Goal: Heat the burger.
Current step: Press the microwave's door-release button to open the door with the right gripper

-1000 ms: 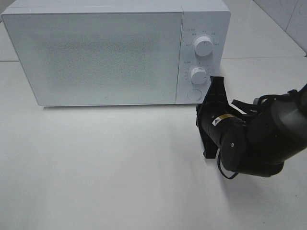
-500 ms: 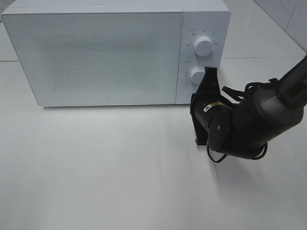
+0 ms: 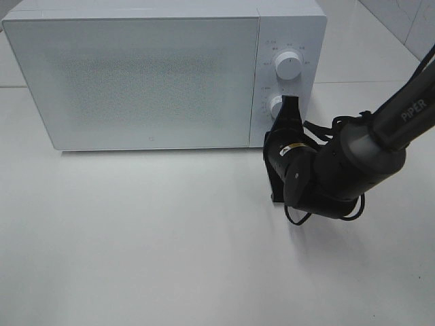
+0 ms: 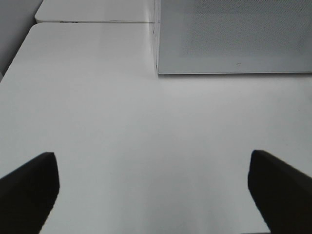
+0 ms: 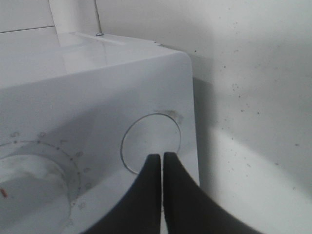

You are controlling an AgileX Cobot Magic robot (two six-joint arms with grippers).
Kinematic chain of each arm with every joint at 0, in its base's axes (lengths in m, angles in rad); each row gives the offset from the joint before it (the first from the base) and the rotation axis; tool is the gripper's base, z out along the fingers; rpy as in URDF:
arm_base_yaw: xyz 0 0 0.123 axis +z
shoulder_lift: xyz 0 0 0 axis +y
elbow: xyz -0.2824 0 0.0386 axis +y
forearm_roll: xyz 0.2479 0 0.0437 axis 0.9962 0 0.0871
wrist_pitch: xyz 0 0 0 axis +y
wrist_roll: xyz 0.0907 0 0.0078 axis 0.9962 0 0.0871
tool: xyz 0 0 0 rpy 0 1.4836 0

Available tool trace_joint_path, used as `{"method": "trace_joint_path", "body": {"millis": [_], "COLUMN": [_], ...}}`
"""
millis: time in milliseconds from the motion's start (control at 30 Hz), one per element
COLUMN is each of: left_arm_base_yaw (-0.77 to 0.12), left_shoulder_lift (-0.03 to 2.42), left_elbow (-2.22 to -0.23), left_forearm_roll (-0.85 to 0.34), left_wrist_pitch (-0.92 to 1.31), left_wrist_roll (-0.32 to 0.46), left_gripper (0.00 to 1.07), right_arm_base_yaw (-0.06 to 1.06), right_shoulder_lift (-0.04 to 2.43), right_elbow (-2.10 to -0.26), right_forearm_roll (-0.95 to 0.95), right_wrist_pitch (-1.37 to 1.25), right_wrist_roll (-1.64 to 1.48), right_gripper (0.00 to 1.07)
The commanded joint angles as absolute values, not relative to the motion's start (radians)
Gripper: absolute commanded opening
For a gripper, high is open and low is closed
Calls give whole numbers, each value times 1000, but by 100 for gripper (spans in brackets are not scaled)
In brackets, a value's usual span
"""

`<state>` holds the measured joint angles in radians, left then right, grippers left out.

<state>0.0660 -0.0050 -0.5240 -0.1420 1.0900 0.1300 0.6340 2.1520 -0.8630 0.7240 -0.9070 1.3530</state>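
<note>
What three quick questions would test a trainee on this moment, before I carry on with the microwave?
1. True or false: the door of the microwave is closed.
2. Pick one. The tips of the right gripper are at: A) a plate; B) the round button on the control panel; C) a cup.
3. Fill in: the left gripper hangs over the table with its jaws ____.

Key: 1 true; 2 B; 3 open.
</note>
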Motion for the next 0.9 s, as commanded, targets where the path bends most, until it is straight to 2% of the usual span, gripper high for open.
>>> {"method": "trace_joint_path", "body": {"millis": [33,900], "left_arm_base_yaw": [68,68], "left_shoulder_lift": [-10,-10], "left_elbow": [-524,-524], "left_forearm_roll": [-145,-145], "left_wrist_pitch": [1080,1080], "left_wrist_roll": [129,129], "left_gripper": [98,98], "right_arm_base_yaw": [630,586], "right_shoulder_lift": [2158,2158], "right_elbow": [-883,-920], "right_forearm_roll": [716,727], "right_wrist_pitch": [-911,-988], "right_wrist_roll": [1334,1282], "right_gripper": [0,0]}}
